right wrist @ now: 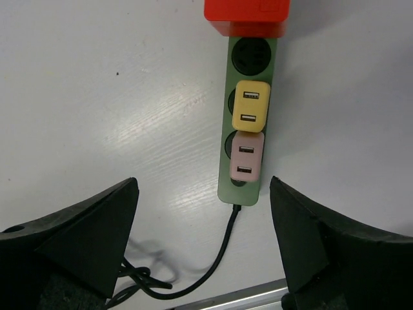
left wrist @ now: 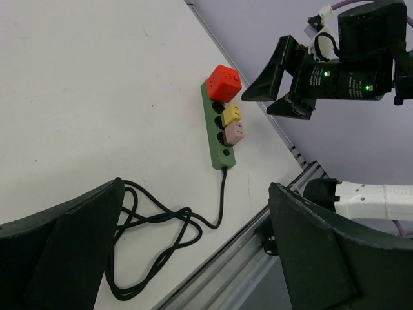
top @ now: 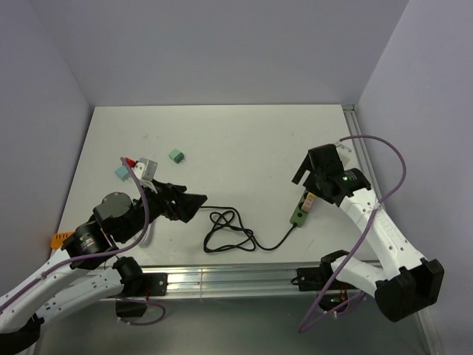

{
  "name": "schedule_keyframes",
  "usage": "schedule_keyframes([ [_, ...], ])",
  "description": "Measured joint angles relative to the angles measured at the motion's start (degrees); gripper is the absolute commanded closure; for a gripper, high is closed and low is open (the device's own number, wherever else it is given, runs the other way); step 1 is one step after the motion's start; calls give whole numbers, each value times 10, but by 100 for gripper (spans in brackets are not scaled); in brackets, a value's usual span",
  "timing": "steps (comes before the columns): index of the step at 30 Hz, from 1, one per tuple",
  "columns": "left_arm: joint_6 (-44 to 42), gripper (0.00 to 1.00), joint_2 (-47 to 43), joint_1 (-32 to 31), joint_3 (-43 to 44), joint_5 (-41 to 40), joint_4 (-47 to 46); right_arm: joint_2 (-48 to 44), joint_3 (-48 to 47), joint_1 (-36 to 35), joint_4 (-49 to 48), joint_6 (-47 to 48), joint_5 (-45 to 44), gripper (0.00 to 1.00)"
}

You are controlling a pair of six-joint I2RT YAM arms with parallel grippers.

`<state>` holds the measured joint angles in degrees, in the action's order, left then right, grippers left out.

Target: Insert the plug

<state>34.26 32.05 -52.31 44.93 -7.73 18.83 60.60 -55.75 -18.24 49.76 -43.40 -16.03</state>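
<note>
— What are we seeing from the top camera?

— We are seeing the green power strip (top: 301,215) lying close to the right edge of the desk (top: 236,133), with its black cable (top: 229,233) curling toward the near edge. The right gripper (top: 319,168) is hovering just over the strip's far end. What look like three small loose plugs are lying near the left edge: a teal plug (top: 120,171), a red-and-white plug (top: 131,161) and a green plug (top: 176,155). The left gripper (top: 185,205) is pointing to the right, near them but touching none.

— And the left wrist camera?

— Its jaws are standing wide apart and holding nothing. Ahead, the strip is carrying a red cube (left wrist: 224,82), a yellow adapter (left wrist: 233,114) and a pink adapter (left wrist: 235,132).

— The right wrist camera?

— Here too the jaws are gaping wide and are empty, hanging above the strip. A free socket (right wrist: 251,55) is showing between red and yellow.

— How are we expecting a plug to handle?

— We are judging it light, stiff and smooth, so we are advising a grip on two flat opposite sides, with the pins free. The strip is probably light too and may be sliding when pushed.
</note>
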Motion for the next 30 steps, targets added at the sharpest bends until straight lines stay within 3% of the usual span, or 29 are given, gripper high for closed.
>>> schedule_keyframes([
  [3,14,1,4,0,11,-7,10,-3,2,0,10,10,-14,24],
  [15,50,0,16,0,16,0,7,98,27,43,-37,45,-15,26],
  [23,43,0,19,0,19,-1,9,118,29,73,-73,60,-3,39],
  [30,34,0,18,0,22,-2,10,152,29,80,-86,64,7,42],
])
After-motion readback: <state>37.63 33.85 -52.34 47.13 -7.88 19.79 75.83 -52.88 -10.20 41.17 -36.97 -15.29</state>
